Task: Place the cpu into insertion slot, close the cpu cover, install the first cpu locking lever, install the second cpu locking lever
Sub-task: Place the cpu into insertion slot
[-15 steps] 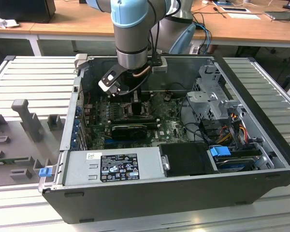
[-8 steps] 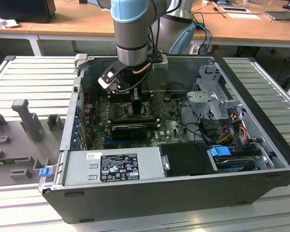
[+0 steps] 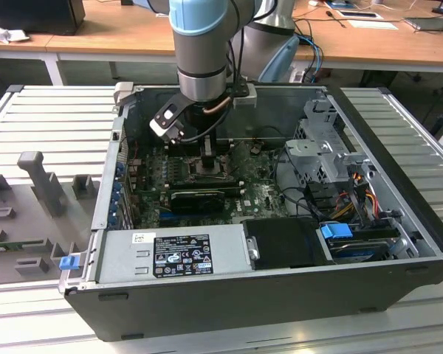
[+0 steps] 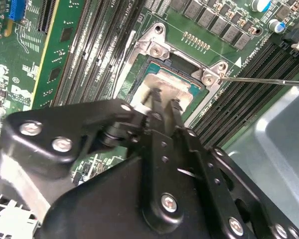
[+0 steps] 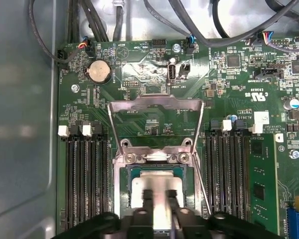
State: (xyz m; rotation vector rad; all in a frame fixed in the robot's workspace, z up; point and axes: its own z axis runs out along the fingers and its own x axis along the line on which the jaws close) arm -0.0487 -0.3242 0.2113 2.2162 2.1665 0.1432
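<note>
We judge the placing step near done: the cpu [image 5: 157,181] lies in the insertion slot [image 5: 123,191], the cpu cover [image 5: 154,102] hinged open beside it, the claw [image 3: 209,164] just left of centre in the exterior view, over the chip, its jaws partly open, whether closing or not we cannot tell; the next move calls for a straight lift, no dragging.

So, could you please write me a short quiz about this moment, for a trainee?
1. True or false: the cpu cover is closed over the insertion slot.
2. What is nearest to the gripper? A) the round battery B) the cpu C) the blue clip
3. In the exterior view, what does the arm reach into?
Key: 1 false, it stands open. 2 B. 3 The open computer case.
</note>
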